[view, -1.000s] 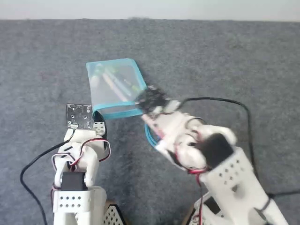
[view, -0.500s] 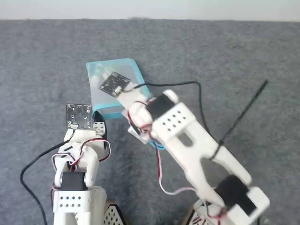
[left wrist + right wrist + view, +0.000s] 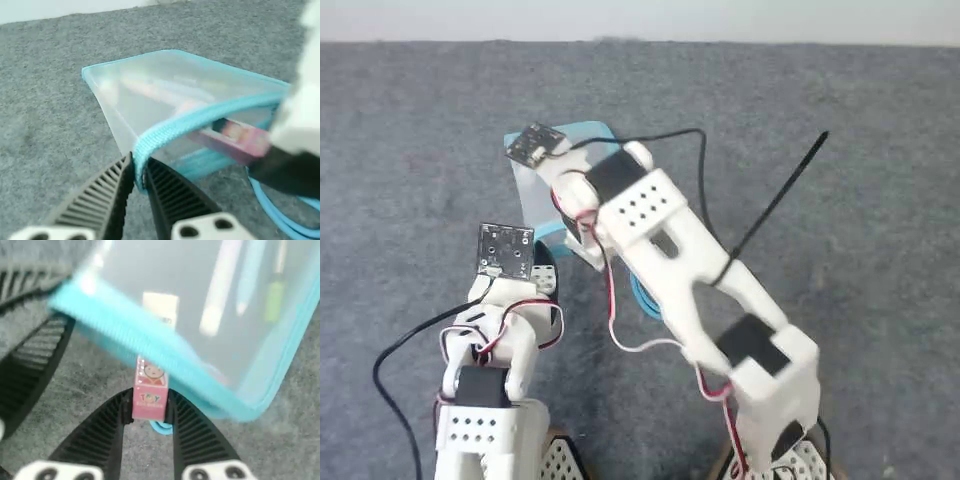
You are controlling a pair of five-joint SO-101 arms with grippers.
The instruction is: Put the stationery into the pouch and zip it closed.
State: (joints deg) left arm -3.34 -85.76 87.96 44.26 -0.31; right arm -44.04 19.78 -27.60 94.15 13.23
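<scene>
Two grippers were at the pouch (image 3: 165,95), left of centre; the left gripper (image 3: 138,172) pinched its zip edge (image 3: 200,118); the right gripper (image 3: 149,405) squeezed a pink eraser (image 3: 149,387) at the mouth — packing, I think; next, push it inside.

The pouch (image 3: 165,95) is clear plastic with teal zip edging. It lies on the grey carpet (image 3: 50,125) with its mouth open and the zip edge pinched up by the left gripper (image 3: 137,172). Inside lie pens (image 3: 220,295). A pink block (image 3: 150,385), clamped in the right gripper (image 3: 149,399), pokes into the mouth.
</scene>
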